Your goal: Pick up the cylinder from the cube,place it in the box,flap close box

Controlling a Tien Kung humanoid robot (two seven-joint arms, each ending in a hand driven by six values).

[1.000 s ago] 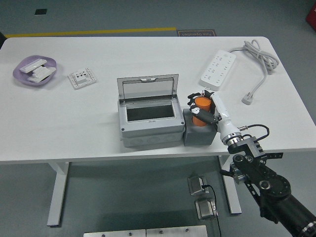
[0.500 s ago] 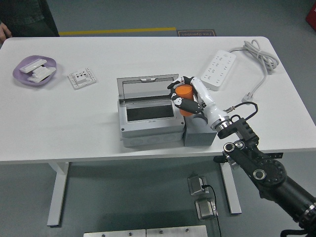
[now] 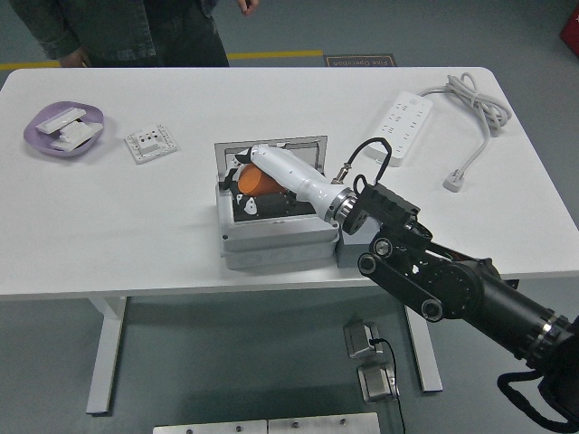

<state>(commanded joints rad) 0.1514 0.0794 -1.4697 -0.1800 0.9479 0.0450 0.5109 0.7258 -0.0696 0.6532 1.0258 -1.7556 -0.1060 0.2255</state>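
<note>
The right hand (white-shelled), fingers grasping the orange plastic cylinder, seemingly reaches inside the open grey plastic box.

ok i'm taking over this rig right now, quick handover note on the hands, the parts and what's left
Right hand: shut on the orange cylinder, holding it over the opening of the grey plastic box.
Left hand: not in view.
Grey cube: beside the box on its right, mostly hidden by the right arm.
Box's hinged lid: standing open behind the hand.
Done: cylinder lifted off the cube and carried to the box.
Left: lower and release it inside, withdraw the hand, flap the lid closed.
A person stands at the table's far side, not touching anything.
</note>
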